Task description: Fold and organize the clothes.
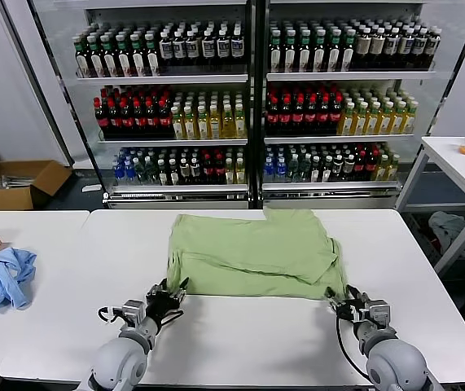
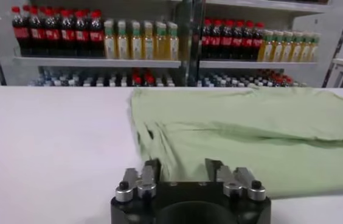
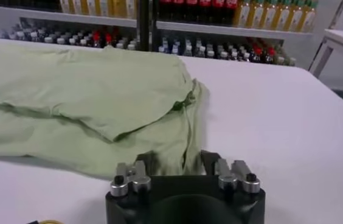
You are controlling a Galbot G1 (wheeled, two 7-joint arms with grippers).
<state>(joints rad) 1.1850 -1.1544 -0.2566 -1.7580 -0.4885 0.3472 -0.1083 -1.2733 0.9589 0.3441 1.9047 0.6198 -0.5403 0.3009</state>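
Both grippers, left [image 1: 169, 292] and right [image 1: 335, 300], sit open at the near hem of the limp, light green shirt [image 1: 256, 251], whose near corners look easiest to pinch.

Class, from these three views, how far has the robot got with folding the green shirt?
Partly done: the green shirt already lies folded over itself on the white table. In hand: the left tool and right tool sit open at its near corners, gripping nothing. Left: further folds and tidying away.
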